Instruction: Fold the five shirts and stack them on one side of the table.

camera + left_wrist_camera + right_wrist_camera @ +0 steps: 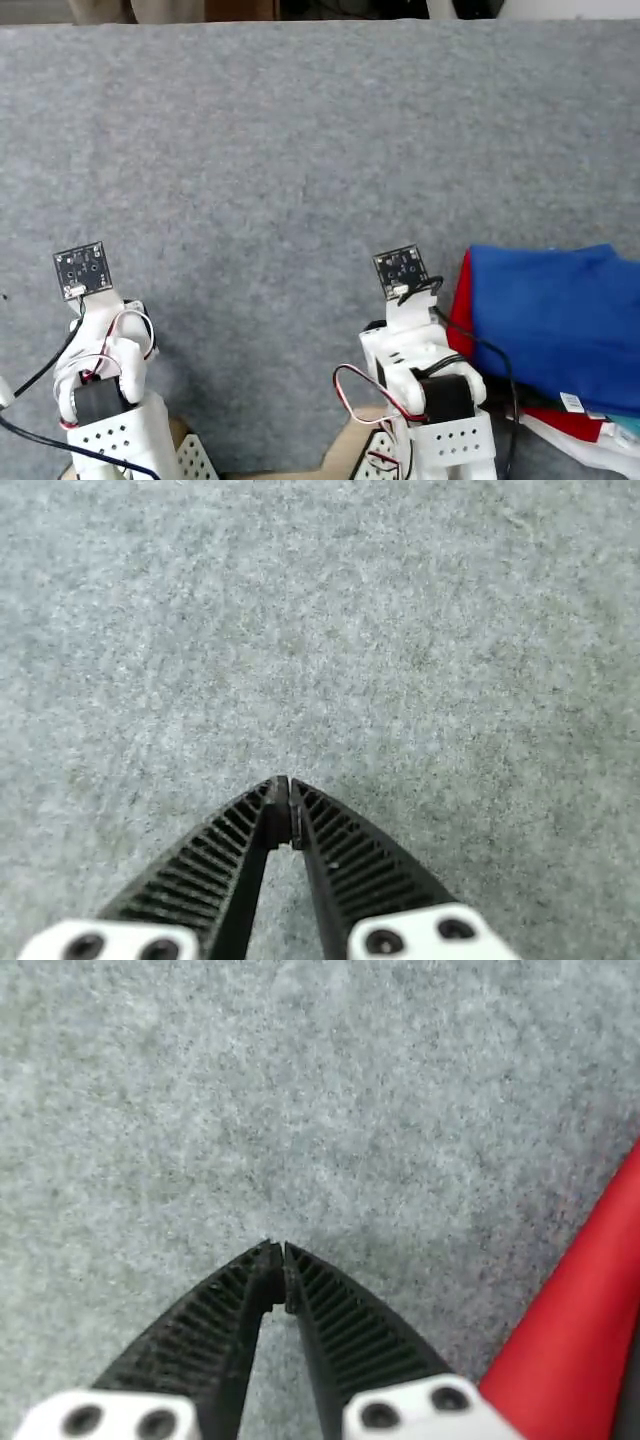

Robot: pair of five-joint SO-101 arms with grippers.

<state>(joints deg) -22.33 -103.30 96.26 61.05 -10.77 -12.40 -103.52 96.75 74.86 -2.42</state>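
Observation:
A stack of folded shirts lies at the table's right front: a blue shirt (560,315) on top, a red shirt (462,305) under it, and white and teal edges (600,440) lower down. The red shirt's edge (580,1330) also shows in the right wrist view. The left arm (100,370) rests at the front left; its gripper (282,810) is shut with nothing in it, just above the grey cloth. The right arm (425,385) sits beside the stack; its gripper (277,1278) is shut and empty over bare cloth, close to the red shirt.
A grey felt cloth (300,150) covers the whole table. Cables (355,395) loop around both arm bases. The table's far edge (320,22) runs along the top of the high view.

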